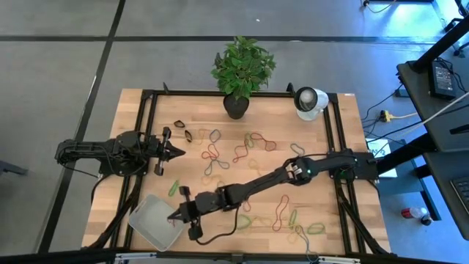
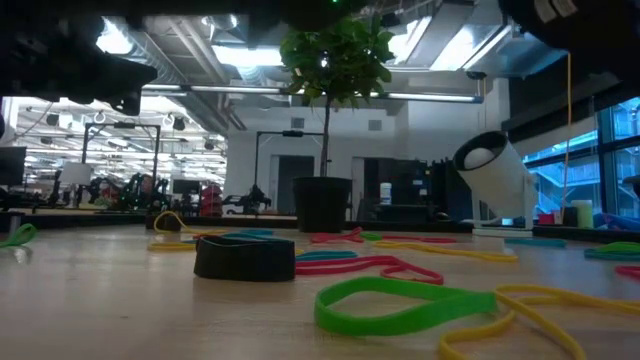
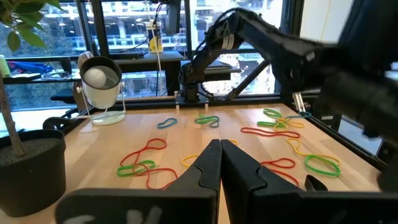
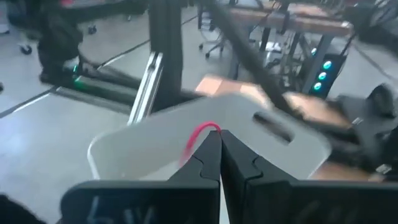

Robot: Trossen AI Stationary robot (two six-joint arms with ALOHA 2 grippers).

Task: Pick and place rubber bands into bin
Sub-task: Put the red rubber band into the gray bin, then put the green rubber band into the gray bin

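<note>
The bin (image 1: 150, 220), a shallow whitish tray, sits at the table's near left corner; the right wrist view shows it (image 4: 155, 146) just beyond the fingers. My right gripper (image 1: 176, 218) reaches across the table from the right and stands over the bin's right edge, shut on a red rubber band (image 4: 200, 135). Several loose rubber bands in red, green and yellow lie flat on the wood (image 1: 212, 155) (image 1: 282, 213) (image 3: 149, 163). My left gripper (image 1: 178, 152) waits shut at the table's left side, level, touching nothing. My right gripper pinches the red rubber band between its two fingertips (image 4: 214, 149). A small loop of the band (image 4: 205, 129) sticks out past the tips and curves down toward the bin. The fingers come nearly level from the table's right. The band is lifted off the table, over the bin.
A dark plant pot (image 1: 236, 106) and a white round device (image 1: 309, 101) stand at the far edge. Two small black rubber bands lie among the other bands. Black frame rails (image 1: 146, 117) run along the table's sides.
</note>
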